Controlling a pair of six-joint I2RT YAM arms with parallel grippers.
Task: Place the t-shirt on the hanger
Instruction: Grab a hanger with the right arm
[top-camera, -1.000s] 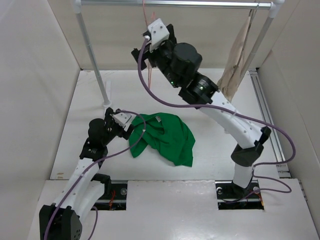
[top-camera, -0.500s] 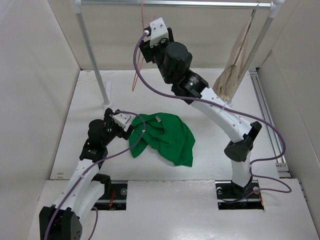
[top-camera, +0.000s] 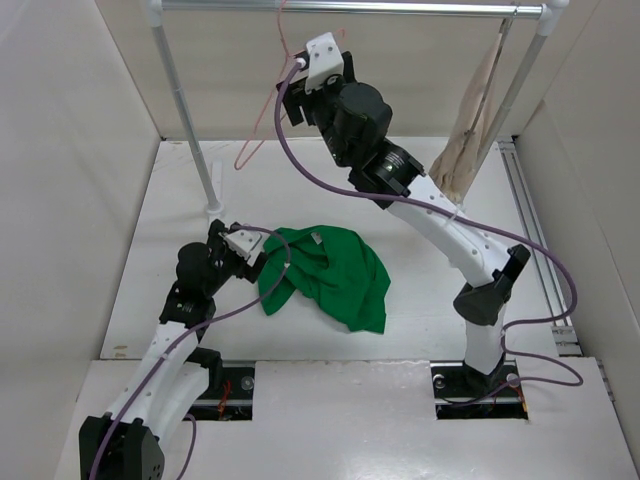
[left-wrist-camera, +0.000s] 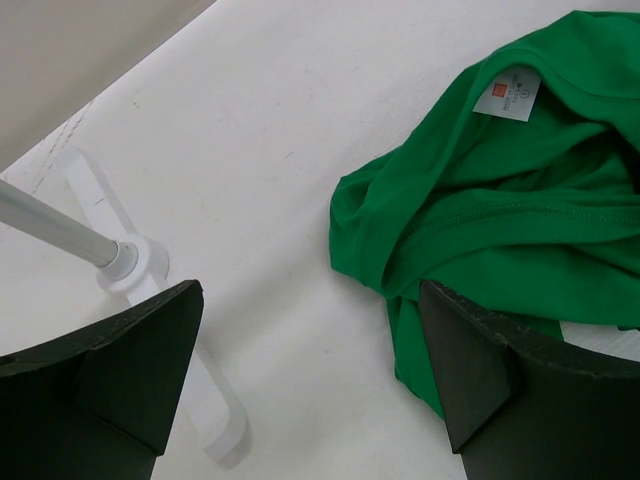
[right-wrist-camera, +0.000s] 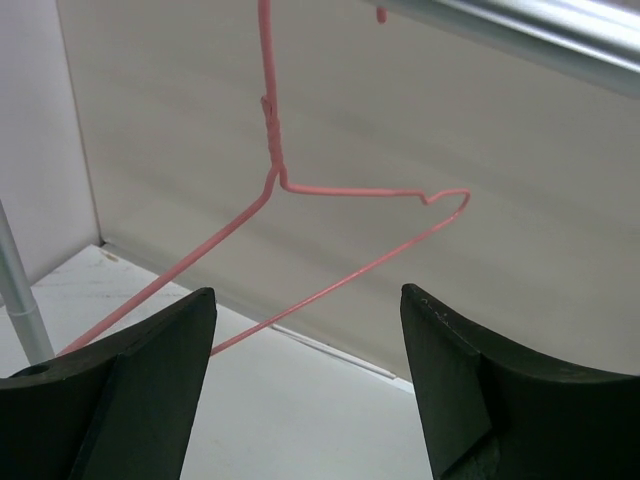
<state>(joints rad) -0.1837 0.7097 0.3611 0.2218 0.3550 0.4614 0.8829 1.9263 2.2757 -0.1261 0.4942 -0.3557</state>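
Ahead of the left tool (left-wrist-camera: 320, 400), whose dark wedge-shaped fingers stand apart with nothing between them, the t-shirt (left-wrist-camera: 500, 200) lies crumpled on the white desk (left-wrist-camera: 280, 120). It is soft green knit with stitched hems, its edge near the right-hand finger. Only this wrist view shows the red patch on its neck label. Up by the steel rail (right-wrist-camera: 520, 30), the right tool (right-wrist-camera: 310, 400) is spread wide and empty. The hanger (right-wrist-camera: 268, 130), thin pink wire twisted at the neck, hangs tilted ahead of it. Only the top view shows a beige cloth (top-camera: 475, 120) draped to that tool's right.
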